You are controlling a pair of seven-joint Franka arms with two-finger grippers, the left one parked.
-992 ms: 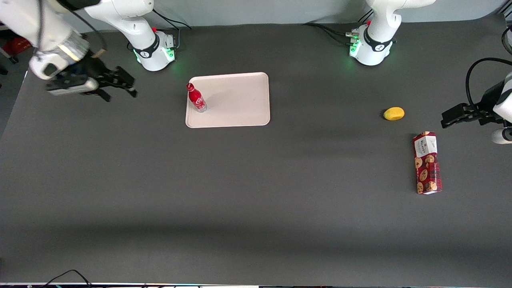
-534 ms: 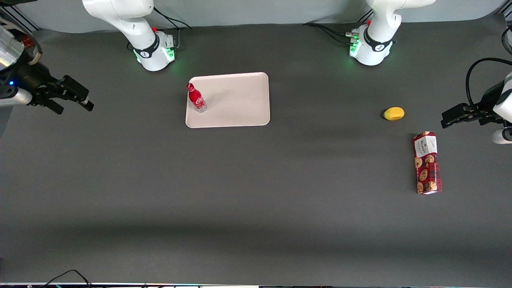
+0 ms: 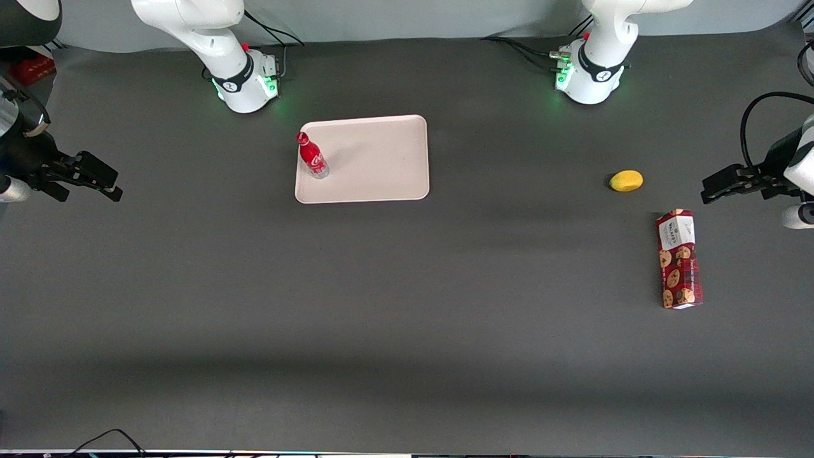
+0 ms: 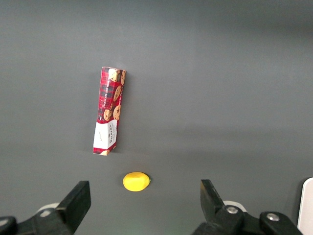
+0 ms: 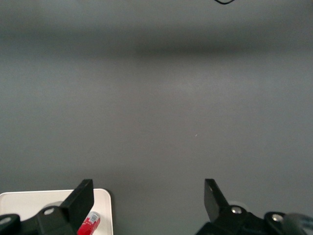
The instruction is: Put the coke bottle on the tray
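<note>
- Your right arm has pulled well away from the work in the last second: its gripper (image 3: 105, 184) was nearer the tray and lower, and now hangs over bare table (image 3: 407, 286) at the working arm's end, well apart from everything else.
- The gripper's fingers (image 5: 83, 196) stand wide apart with nothing between them, so you are carrying nothing.
- The tray (image 3: 381, 159) has not shifted at all during this retreat; it lies flat in front of the working arm's base, the same as before.
- The coke bottle (image 3: 312, 156) stands upright on the tray, just inside the rim at the edge facing the working arm, and has not moved. From the wrist you see its red label (image 5: 89, 224) and a corner of the tray (image 5: 54, 198) past one finger.
- You can read this as the placing being finished: bottle released, standing unaided, arm withdrawing to park.
- One thing to watch, as a judgement: the bottle sits close to the rim, so a knock to the tray could tip it off.
- The cookie box (image 3: 679, 259) and the small yellow fruit (image 3: 626, 180) lie toward the parked arm's end, unchanged and needing nothing.
</note>
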